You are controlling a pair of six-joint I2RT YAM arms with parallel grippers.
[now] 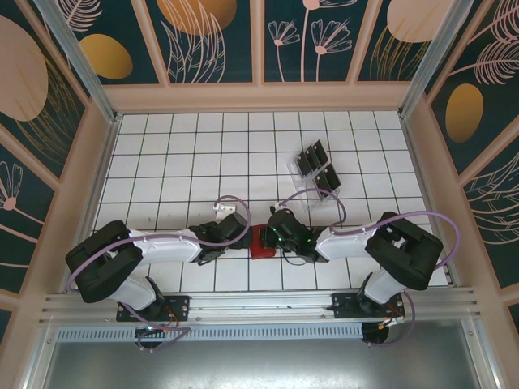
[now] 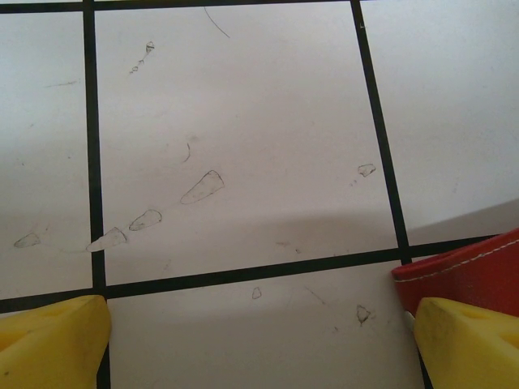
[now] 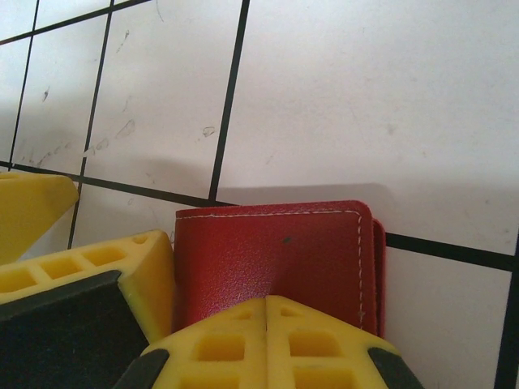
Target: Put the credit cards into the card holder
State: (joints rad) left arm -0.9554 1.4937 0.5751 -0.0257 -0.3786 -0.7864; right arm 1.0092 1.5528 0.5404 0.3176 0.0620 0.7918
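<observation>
The card holder (image 1: 261, 243) is a small red wallet lying closed on the white gridded table (image 1: 186, 154), between my two grippers. My right gripper (image 3: 266, 304) is shut, its yellow tips pressed together on top of the card holder (image 3: 276, 243) with nothing between them. My left gripper (image 2: 259, 344) is open wide, and its right fingertip (image 2: 470, 340) sits against the edge of the card holder (image 2: 474, 271). From above, the left gripper (image 1: 238, 235) and right gripper (image 1: 280, 237) flank the wallet. The credit cards (image 1: 316, 166), black, stand in a clear tray farther back.
The clear plastic slotted tray (image 1: 298, 186) sits right of centre, just beyond the right arm. A left-gripper finger (image 3: 97, 271) shows beside the wallet in the right wrist view. Wooden walls (image 1: 97, 154) enclose the table on three sides.
</observation>
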